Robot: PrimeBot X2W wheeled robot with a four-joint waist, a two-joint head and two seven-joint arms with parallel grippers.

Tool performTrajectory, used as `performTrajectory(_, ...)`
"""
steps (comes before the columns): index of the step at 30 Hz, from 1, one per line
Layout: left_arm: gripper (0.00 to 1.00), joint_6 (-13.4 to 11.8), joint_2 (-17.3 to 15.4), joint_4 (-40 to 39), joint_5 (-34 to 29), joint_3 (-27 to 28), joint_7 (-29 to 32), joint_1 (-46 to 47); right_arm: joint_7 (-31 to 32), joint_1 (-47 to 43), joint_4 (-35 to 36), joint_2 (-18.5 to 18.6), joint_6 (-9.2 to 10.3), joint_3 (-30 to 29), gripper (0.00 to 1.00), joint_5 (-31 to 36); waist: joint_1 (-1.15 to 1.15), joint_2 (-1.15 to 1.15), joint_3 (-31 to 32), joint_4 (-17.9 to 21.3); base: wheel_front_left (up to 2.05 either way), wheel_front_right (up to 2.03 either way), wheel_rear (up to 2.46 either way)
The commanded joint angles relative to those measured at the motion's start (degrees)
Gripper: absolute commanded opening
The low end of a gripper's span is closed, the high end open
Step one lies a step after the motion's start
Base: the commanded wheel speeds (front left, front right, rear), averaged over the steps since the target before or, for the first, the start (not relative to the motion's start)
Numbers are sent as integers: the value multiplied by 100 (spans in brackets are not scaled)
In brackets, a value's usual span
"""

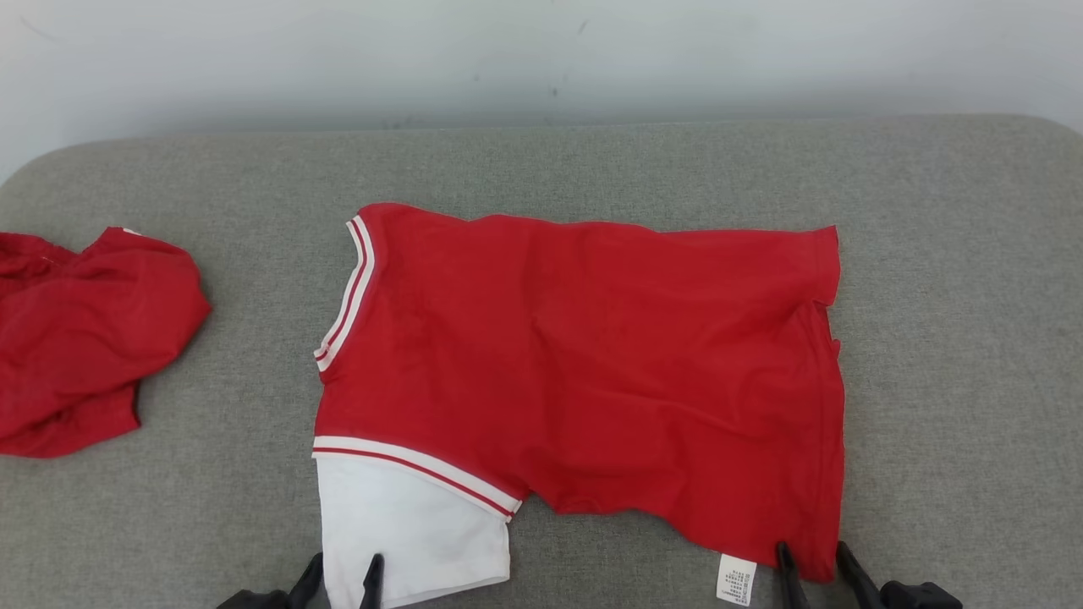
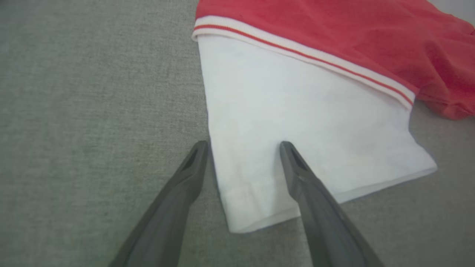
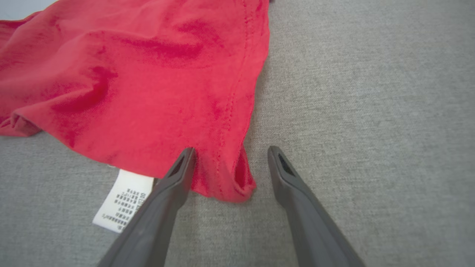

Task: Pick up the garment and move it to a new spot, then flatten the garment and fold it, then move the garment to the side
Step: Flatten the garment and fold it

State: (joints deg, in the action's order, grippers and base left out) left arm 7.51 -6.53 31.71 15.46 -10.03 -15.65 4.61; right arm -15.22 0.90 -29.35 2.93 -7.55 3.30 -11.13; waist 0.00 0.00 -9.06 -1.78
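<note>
Wide-open left gripper [image 1: 345, 562] and right gripper [image 1: 812, 550] sit at the red garment's [image 1: 592, 355] near edge, gripping nothing.
One straddles the white sleeve's [image 1: 406, 533] side edge, the other the hem corner beside the care label [image 1: 736, 579]; the garment lies spread on the grey cushion [image 1: 592, 161], with a crumpled red cloth [image 1: 76, 338] well to its left.

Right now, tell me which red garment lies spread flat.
The centre garment, with its white sleeve and striped trim. The other red garment sits crumpled at the left.

The head view looks down on the whole garment [image 1: 592, 364]; each wrist view sits close over one near corner.
</note>
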Motion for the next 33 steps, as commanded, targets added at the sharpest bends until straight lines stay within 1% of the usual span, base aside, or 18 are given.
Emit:
performTrajectory(1, 44, 2, 17, 176, 178, -206, 92, -19, 16, 11, -100, -9, 13, 101, 40, -118, 0, 0, 10, 2, 0, 0, 0)
performTrajectory(2, 25, 5, 7, 161, 240, -277, 92, -10, 16, 32, -117, -11, 13, 148, 9, -165, 0, 0, 19, 3, 0, 0, 0)
performTrajectory(3, 0, 5, 7, 153, 304, -338, 91, -10, 17, 57, -120, -14, 13, 186, 0, -239, 0, 0, 32, 3, 0, 0, 0)
performTrajectory(6, 0, -8, -30, -32, 420, -308, 71, -19, 9, 115, 7, -8, 13, 243, 0, -551, 0, 0, 74, 10, 0, 0, 0)
performTrajectory(10, 0, -8, 40, -462, 588, -105, 50, 27, 8, 212, 312, -5, 13, 324, 0, -744, 0, 0, 121, 20, 0, 0, 0)
performTrajectory(13, 0, -8, 81, -833, 779, 52, 50, 220, 8, 384, 669, -3, 13, 402, 0, -884, 0, 0, 109, 58, 0, 0, 0)
performTrajectory(15, 0, -7, 86, -1072, 852, 163, 51, 403, 8, 563, 868, -3, 13, 433, 0, -849, 0, 0, 73, 117, 0, 0, 0)
performTrajectory(17, 0, -8, 14, -1232, 907, 256, 50, 680, 8, 835, 963, -3, 13, 480, 0, -936, 0, 0, 3, 192, 0, 0, 0)
performTrajectory(19, 0, -7, -118, -1310, 931, 265, 50, 1055, 8, 1212, 994, 12, 13, 507, 0, -866, 0, 0, -107, 269, 0, 0, 0)
performTrajectory(21, 0, -7, -308, -1333, 930, 127, 50, 1524, 8, 1644, 980, 74, 13, 531, 0, -822, 0, 0, -259, 340, 0, 0, 0)
performTrajectory(22, 0, -7, -308, -1333, 930, 127, 50, 1524, 8, 1644, 980, 74, 13, 531, 0, -822, 0, 0, -259, 340, 0, 0, 0)
performTrajectory(23, 0, -7, -433, -1323, 946, 37, 50, 1796, 8, 1892, 954, 99, 13, 558, 0, -845, 0, 0, -366, 381, 0, 0, 0)
performTrajectory(27, 0, -8, -979, -1255, 1150, -236, 219, 3056, 92, 3014, 868, 294, 13, 573, 0, -927, 0, 0, -872, 517, 0, 0, 0)
performTrajectory(29, 0, -8, -1182, -1185, 1299, -323, 368, 3722, 150, 3606, 812, 394, 13, 481, 0, -984, 0, 0, -1148, 566, 0, 0, 0)
performTrajectory(33, 0, -8, -1474, -964, 1733, -243, 689, 5109, 438, 4857, 667, 457, 13, 206, 0, -1242, 0, 0, -1733, 666, 0, 0, 0)
